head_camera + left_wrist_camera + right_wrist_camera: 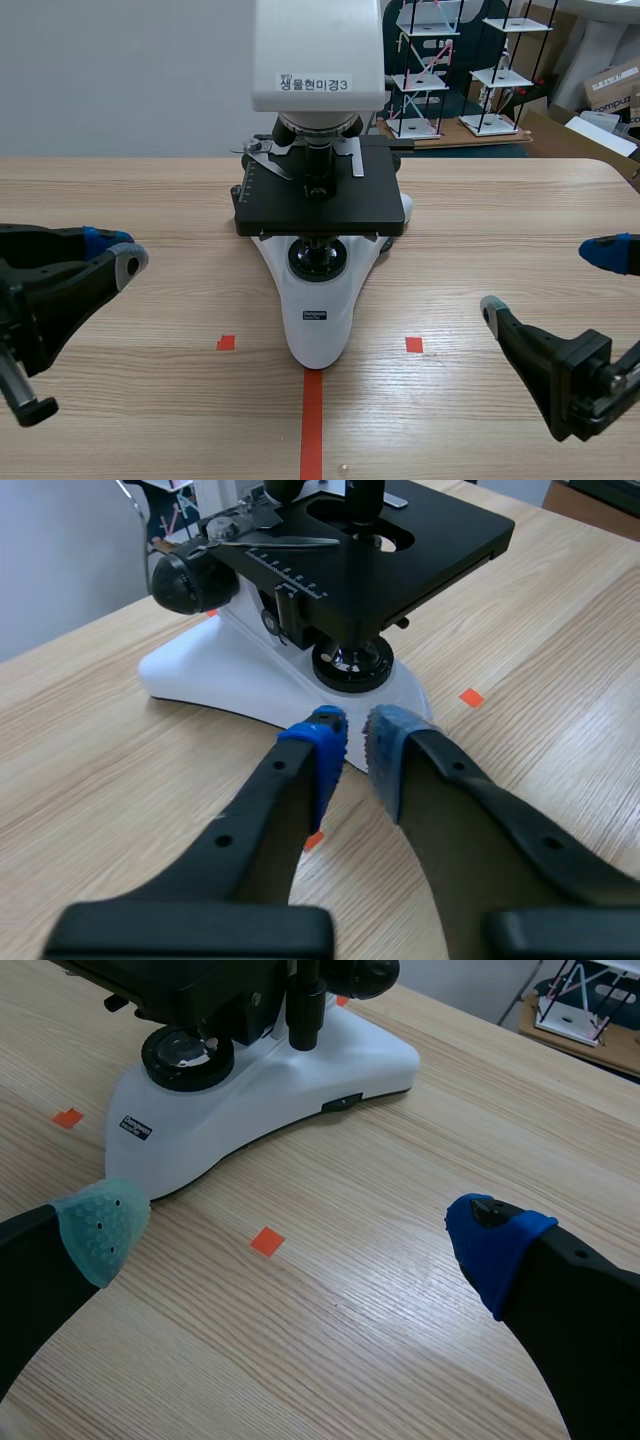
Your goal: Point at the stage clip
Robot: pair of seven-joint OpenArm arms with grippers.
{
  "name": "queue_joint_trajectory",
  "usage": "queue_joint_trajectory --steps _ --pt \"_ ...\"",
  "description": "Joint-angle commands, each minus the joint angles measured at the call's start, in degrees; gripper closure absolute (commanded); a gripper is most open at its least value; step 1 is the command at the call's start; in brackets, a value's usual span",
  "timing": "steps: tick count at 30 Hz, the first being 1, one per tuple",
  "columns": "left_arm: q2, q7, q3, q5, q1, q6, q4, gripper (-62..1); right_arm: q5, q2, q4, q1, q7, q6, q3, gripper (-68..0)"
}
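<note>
A white microscope point(318, 320) with a black stage point(318, 205) stands at the middle of the wooden table. The silver stage clip point(266, 160) lies on the stage's rear left; in the left wrist view the stage clip point(285, 542) shows far ahead of the fingers, over the stage's ruler edge. My left gripper point(122, 250) hovers low at the left, shut with nothing between its pads, well short of the microscope point(230, 675). My right gripper point(548, 280) sits low at the right, open wide and empty, beside the microscope base point(270, 1090).
Orange-red tape marks point(312, 420) lie in front of the microscope. Wire models point(425, 75) on a board and cardboard boxes point(612, 90) stand behind the table at the back right. Bare wood point(500, 210) lies on both sides of the microscope.
</note>
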Motion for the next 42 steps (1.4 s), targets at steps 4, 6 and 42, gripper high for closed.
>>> queue_joint_trajectory --steps 4,6,42 --pt "-2.73 -0.94 2.89 -1.57 -7.3 -0.11 -3.37 -4.0 0.61 0.61 0.85 0.22 0.81 0.02 0.46 -67.9" --pt "-3.37 -0.94 4.11 -2.25 -10.84 -0.11 -5.38 -4.0 0.61 0.61 0.85 0.22 0.81 0.02 0.46 -67.9" --pt "0.22 2.51 26.53 -4.15 -47.21 -1.05 -26.69 -4.0 0.61 0.61 0.85 0.22 0.81 0.02 0.46 -67.9"
